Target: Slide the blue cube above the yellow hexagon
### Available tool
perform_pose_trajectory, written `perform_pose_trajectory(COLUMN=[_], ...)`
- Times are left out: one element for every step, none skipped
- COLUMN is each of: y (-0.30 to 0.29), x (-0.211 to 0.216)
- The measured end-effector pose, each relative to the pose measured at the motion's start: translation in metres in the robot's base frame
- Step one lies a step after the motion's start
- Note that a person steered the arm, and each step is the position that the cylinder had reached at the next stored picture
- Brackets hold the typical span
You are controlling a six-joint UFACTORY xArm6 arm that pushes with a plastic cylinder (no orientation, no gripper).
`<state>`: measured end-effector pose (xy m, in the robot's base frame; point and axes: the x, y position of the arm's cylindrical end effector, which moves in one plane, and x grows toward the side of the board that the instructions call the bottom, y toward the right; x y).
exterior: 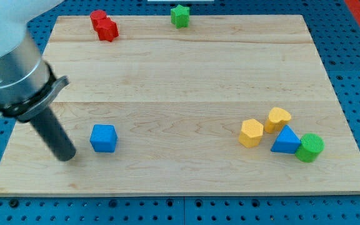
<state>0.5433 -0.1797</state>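
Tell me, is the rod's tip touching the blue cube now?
Apart. In the camera view, a strip of bare wood shows plainly between my tip and the blue cube; the tip stands to the cube's left in the view.

Silver-grey cyl. housing, black collar, dark rod to my tip (67, 156)

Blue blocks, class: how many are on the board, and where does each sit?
2. The blue cube lies at the view's lower left, just right of my tip. The blue triangle lies at the lower right, between the yellow blocks and the green block. None seems hidden.
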Motion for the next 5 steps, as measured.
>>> perform_pose_trajectory(y=[0.045,0.120,0.166,0.164,0.180], x=[-0.015,-0.018,-0.027,-0.040,-0.048])
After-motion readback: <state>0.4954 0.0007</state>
